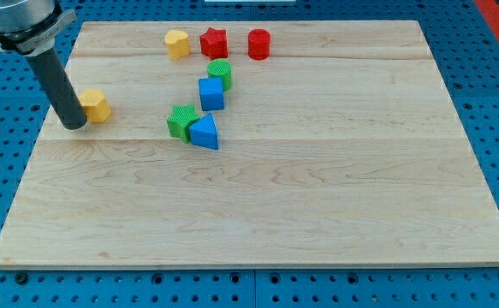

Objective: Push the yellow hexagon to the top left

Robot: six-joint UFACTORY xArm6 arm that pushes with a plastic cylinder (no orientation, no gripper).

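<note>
Blue triangle point(204, 133) lies nearest; my tip point(74, 125) touches yellow hexagon point(97, 105); no end effector.

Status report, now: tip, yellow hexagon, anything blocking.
My tip touching yellow hexagon on its left side. Hexagon at board's left edge, below top-left corner. Nothing between it and the corner.

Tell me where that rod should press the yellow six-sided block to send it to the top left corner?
There are no fingers, so it can only push. My tip sits against the yellow hexagon on the side toward the view's left. I would probably go round to its lower right flat side, facing the green block, and push from there toward the board's top left corner.
</note>
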